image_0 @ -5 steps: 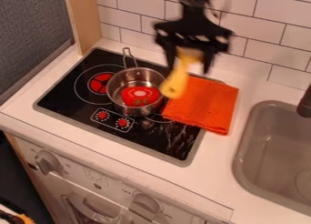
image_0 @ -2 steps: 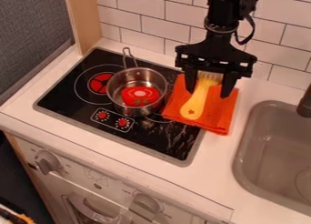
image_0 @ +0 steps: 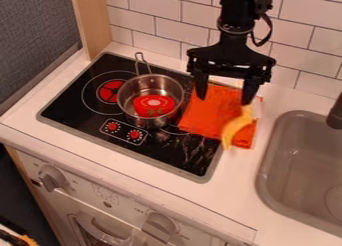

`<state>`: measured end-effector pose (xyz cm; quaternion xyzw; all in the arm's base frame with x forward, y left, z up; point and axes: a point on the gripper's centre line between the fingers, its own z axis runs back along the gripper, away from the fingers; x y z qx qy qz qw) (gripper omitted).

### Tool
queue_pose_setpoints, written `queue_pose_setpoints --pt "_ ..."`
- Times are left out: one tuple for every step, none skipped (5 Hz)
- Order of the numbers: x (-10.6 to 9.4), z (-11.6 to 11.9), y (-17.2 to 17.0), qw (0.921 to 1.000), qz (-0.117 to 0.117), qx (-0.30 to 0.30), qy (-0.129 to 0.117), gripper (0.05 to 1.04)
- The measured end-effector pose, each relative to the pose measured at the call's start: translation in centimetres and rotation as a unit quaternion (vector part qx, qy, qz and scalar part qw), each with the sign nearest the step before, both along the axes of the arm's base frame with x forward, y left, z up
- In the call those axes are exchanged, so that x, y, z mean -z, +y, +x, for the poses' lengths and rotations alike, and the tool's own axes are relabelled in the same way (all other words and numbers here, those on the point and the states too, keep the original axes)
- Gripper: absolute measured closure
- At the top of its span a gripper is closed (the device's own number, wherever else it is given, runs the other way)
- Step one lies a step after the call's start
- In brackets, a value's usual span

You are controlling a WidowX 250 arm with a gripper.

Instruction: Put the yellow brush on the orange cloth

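Right of centre, the yellow brush [image_0: 235, 129] slants down-left over the cloth [image_0: 212, 115], below and right of the wide-spread pincer [image_0: 224, 100].

Room to drop over the orange cloth [image_0: 212, 107], you've got it, between pot [image_0: 148, 122] and sink [image_0: 265, 162]! But the yellow brush [image_0: 236, 126] blocks its near corner, tiled wall [image_0: 297, 35] behind, tap [image_0: 336, 114] jutting sinkside.

yellow brush [image_0: 235, 128], orange cloth [image_0: 212, 110]; the gripper [image_0: 224, 99] was black; black stovetop [image_0: 170, 154] was white-ringed, white wall tiles [image_0: 157, 9] were grey-lined
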<state>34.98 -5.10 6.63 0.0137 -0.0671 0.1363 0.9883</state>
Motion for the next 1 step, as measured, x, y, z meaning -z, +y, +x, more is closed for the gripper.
queue_pose_setpoints --pt "0.03 -0.19 -0.08 1.0 -0.002 0.007 0.006 0.081"
